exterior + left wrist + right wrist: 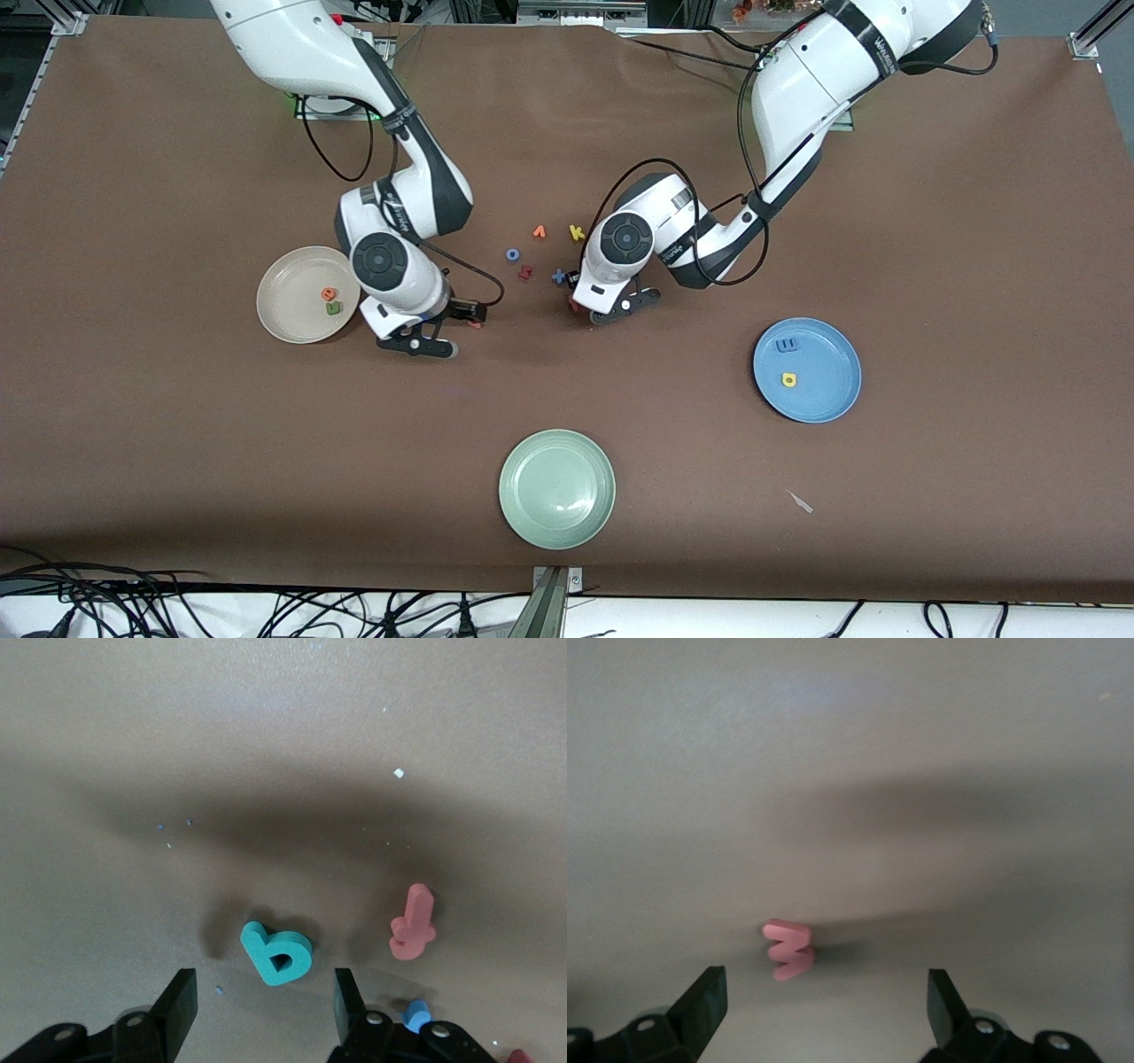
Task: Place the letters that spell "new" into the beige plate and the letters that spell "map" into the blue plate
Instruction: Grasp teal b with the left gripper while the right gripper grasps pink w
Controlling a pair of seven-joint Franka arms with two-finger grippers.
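Three plates show from the front camera: the beige plate beside our right gripper, the blue plate toward the left arm's end of the surface, and a pale green plate nearest the camera. In the beige plate we see the orange e and green n; in the blue plate, the blue m and yellow a. Our left gripper hangs low near a loose cluster of letters, among them a yellow k and a blue o. From the left wrist, we see our gripper unclenched, its fingers either side of the teal p lying flat, not touching it; a salmon letter lies just beside. From the right wrist, our gripper stands wide apart and released, with the salmon-red w on the surface just ahead of its fingers, nearer one of them.
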